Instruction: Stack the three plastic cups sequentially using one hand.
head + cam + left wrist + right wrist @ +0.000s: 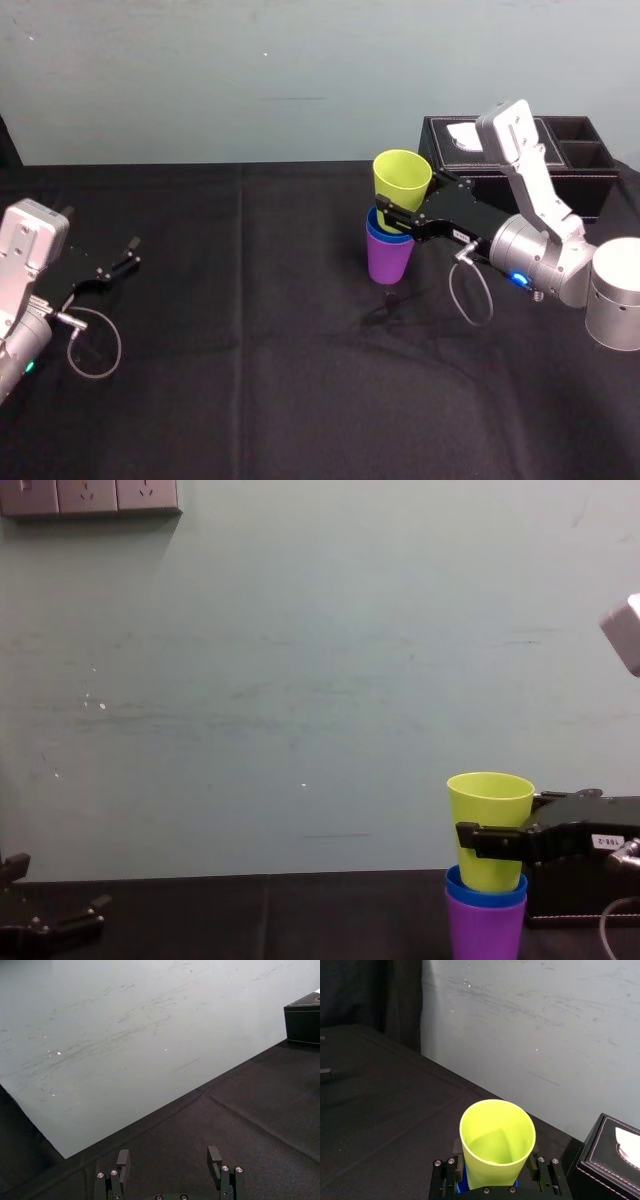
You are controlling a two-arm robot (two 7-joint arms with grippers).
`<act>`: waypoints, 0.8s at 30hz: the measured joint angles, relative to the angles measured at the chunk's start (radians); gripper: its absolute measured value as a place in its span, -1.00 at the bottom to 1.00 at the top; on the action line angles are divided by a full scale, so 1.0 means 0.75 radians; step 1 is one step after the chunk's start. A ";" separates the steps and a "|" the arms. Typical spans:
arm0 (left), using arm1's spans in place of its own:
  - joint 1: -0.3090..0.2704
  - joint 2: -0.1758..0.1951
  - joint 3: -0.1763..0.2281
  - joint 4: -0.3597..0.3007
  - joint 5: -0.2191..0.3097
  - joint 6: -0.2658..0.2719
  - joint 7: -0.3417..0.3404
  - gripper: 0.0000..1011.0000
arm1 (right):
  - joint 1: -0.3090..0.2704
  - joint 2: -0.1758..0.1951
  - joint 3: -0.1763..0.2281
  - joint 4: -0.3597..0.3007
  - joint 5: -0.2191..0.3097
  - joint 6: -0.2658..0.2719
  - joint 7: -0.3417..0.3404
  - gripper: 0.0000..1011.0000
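Nearest, at the left edge of the black cloth-covered table (250, 350), the left gripper (128, 253) is parked, its fingers spread wide over bare cloth. Farther in, right of centre, the right gripper (398, 214) clamps the smooth yellow-green plastic cup (402, 178) about its lower half — mouth up, long axis near vertical. Its base sits inside the blue plastic cup (376, 230), itself nested in the purple plastic cup (388, 262). The chest view shows that layering side-on; the right wrist view looks down into the yellow-green mouth instead. Behind the stack stands a black tissue box (590, 190).
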 joint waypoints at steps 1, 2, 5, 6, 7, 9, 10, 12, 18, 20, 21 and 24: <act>0.000 0.000 0.000 0.000 0.000 0.000 0.000 1.00 | 0.000 -0.001 -0.001 0.001 -0.001 0.000 0.000 0.45; 0.000 0.000 0.000 0.000 0.000 0.000 0.000 1.00 | 0.001 -0.002 -0.002 0.003 -0.002 -0.001 0.001 0.45; 0.000 0.000 0.000 0.000 0.000 0.000 0.000 1.00 | 0.005 -0.006 -0.005 0.012 -0.005 -0.002 0.002 0.45; 0.000 0.000 0.000 0.000 0.000 0.000 0.000 1.00 | 0.006 -0.008 -0.006 0.014 -0.006 -0.003 0.002 0.45; 0.000 0.000 0.000 0.000 0.000 0.000 0.000 1.00 | 0.008 -0.010 -0.007 0.020 -0.007 -0.004 0.002 0.45; 0.000 0.000 0.000 0.000 0.000 0.000 0.000 1.00 | 0.010 -0.012 -0.009 0.026 -0.009 -0.005 0.003 0.45; 0.000 0.000 0.000 0.000 0.000 0.000 0.000 1.00 | 0.011 -0.013 -0.010 0.030 -0.010 -0.006 0.004 0.45; 0.000 0.000 0.000 0.000 0.000 0.000 0.000 1.00 | 0.015 -0.015 -0.014 0.039 -0.012 -0.007 0.009 0.45; 0.000 0.000 0.000 0.000 0.000 0.000 0.000 1.00 | 0.014 -0.014 -0.013 0.038 -0.012 -0.007 0.009 0.45; 0.000 0.000 0.000 0.000 0.000 0.000 0.000 1.00 | 0.014 -0.014 -0.012 0.037 -0.012 -0.007 0.009 0.45; 0.000 0.000 0.000 0.000 0.000 0.000 0.000 1.00 | 0.013 -0.014 -0.012 0.037 -0.012 -0.007 0.009 0.45; 0.000 0.000 0.000 0.000 0.000 0.000 0.000 1.00 | 0.013 -0.014 -0.012 0.035 -0.012 -0.007 0.008 0.56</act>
